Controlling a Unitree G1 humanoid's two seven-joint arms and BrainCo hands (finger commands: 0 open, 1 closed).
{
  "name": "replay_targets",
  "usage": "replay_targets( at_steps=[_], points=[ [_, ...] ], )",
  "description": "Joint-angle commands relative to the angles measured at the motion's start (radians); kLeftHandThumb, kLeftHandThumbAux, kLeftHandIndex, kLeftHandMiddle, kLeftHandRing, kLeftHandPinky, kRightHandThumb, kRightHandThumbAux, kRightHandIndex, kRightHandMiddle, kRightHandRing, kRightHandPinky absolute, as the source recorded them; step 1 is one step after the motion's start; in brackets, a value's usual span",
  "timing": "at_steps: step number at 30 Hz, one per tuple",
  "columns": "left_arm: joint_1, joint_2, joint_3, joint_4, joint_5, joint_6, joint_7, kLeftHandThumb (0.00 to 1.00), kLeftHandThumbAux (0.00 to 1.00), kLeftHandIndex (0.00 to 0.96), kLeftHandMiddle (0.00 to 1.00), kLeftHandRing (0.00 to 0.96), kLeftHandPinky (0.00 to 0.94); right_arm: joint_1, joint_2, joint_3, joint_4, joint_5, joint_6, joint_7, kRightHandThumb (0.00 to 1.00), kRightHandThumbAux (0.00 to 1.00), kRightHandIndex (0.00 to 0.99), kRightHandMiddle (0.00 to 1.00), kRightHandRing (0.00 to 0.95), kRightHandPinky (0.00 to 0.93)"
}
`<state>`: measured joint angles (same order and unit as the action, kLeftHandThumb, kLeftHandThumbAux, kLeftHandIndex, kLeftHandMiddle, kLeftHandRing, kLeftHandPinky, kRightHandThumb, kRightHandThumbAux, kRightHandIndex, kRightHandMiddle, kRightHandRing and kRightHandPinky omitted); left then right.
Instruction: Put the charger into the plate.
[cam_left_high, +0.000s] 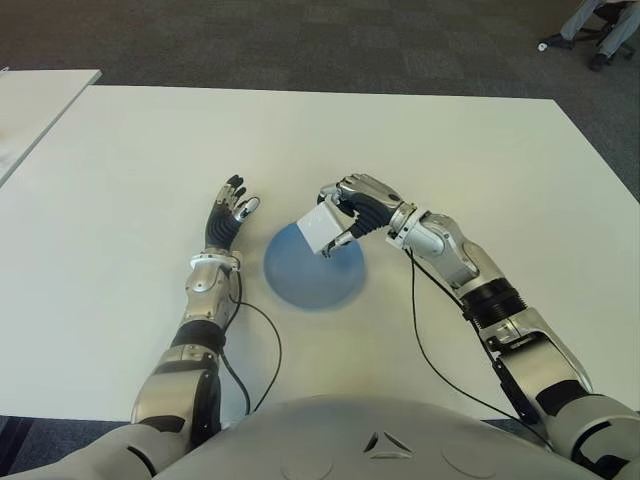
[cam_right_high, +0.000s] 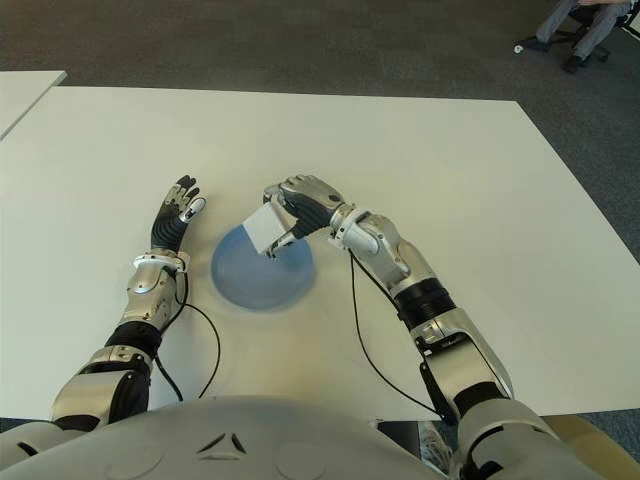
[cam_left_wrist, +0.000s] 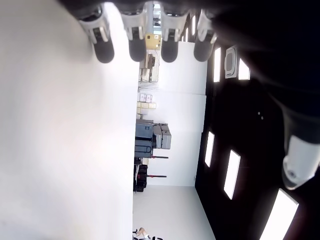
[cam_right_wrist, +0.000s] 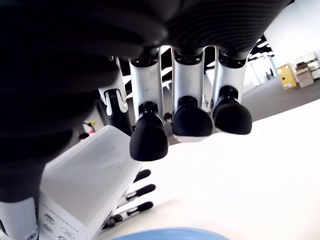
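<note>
One white charger (cam_left_high: 320, 230) sits pinched in the right hand (cam_left_high: 362, 205), fingers curled over it, above the blue plate (cam_left_high: 310, 278); the left hand (cam_left_high: 228, 216) lies beside, fingers extended.

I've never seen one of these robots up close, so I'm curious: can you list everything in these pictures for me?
Table: one, white, in front of the robot, under everything else.
Second table: one, white, only its corner shows, far left.
Plate: one, blue, on the table between the hands.
Charger: one, white, held over the plate's far edge.
Carpet: grey, beyond the table.
Person: one, legs only, seated, far right corner.
Left hand: fingers spread, empty, left of the plate.
Right hand: fingers closed on the charger.
</note>
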<state>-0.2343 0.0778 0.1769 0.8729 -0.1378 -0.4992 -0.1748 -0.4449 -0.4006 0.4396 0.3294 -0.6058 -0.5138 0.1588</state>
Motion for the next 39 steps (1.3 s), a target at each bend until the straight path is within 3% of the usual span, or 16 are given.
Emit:
replay_targets(
  at_steps=[1, 5, 12, 20, 39],
  points=[
    [0.048, -0.023, -0.011, 0.065, 0.005, 0.061, -0.011, 0.0, 0.557, 0.0, 0.028, 0.014, 0.041, -0.024, -0.017, 0.015, 0.032, -0.018, -0.045, 0.005, 0.741, 0.573, 0.292, 0.451, 0.422, 0.333],
    [0.046, -0.027, -0.01, 0.067, 0.004, 0.057, -0.008, 0.0, 0.552, 0.0, 0.038, 0.028, 0.06, -0.034, -0.027, 0.021, 0.045, -0.021, -0.062, 0.019, 0.627, 0.456, 0.171, 0.262, 0.222, 0.144],
    [0.046, -0.035, -0.003, 0.071, -0.005, 0.037, -0.014, 0.0, 0.532, 0.0, 0.057, 0.05, 0.076, -0.044, -0.041, 0.027, 0.058, -0.008, -0.09, 0.063, 0.542, 0.366, 0.062, 0.075, 0.037, 0.019],
    [0.046, -0.038, -0.002, 0.073, -0.013, 0.027, -0.034, 0.0, 0.519, 0.0, 0.062, 0.054, 0.071, -0.048, -0.052, 0.022, 0.055, -0.012, -0.11, 0.075, 0.489, 0.33, 0.013, 0.005, 0.001, 0.0],
    [0.039, -0.042, -0.006, 0.077, -0.015, 0.033, -0.045, 0.0, 0.529, 0.0, 0.071, 0.072, 0.104, -0.043, -0.044, 0.006, 0.053, -0.027, -0.081, 0.05, 0.335, 0.383, 0.0, 0.0, 0.0, 0.0]
  ],
)
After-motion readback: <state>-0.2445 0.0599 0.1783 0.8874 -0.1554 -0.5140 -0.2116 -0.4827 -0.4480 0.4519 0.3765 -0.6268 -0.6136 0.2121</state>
